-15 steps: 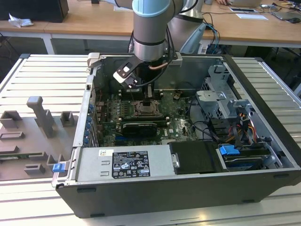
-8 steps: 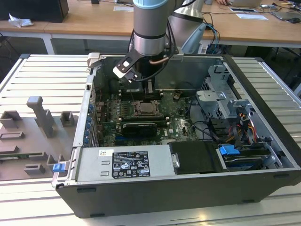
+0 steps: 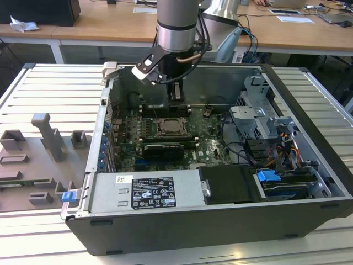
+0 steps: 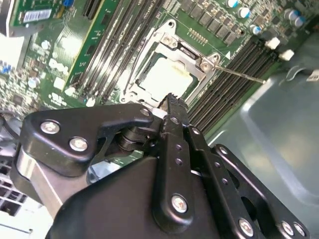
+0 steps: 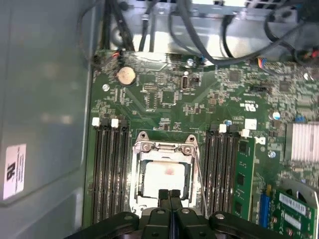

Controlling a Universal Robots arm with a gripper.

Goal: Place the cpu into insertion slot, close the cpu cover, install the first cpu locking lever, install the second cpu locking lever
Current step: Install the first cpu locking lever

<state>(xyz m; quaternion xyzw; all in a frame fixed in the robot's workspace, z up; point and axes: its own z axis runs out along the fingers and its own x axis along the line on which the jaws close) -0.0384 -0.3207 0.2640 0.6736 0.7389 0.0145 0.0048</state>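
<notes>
While near the cpu cover [image 5: 164, 147], fingers [image 5: 163, 195] together, memory slots [image 5: 107, 169] on both sides.

The cpu [image 5: 164, 177] sits in the insertion slot [image 3: 159, 128], the cpu cover [image 5: 163, 148] lying over its edges. Memory slots [image 5: 107, 169] run along both sides. The gripper [image 5: 169, 194] hangs above the socket's rim.

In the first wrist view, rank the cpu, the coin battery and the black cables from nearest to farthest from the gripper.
1. cpu: right at the gripper.
2. coin battery: farther out on the green board.
3. black cables: beyond the board's edge.
</notes>
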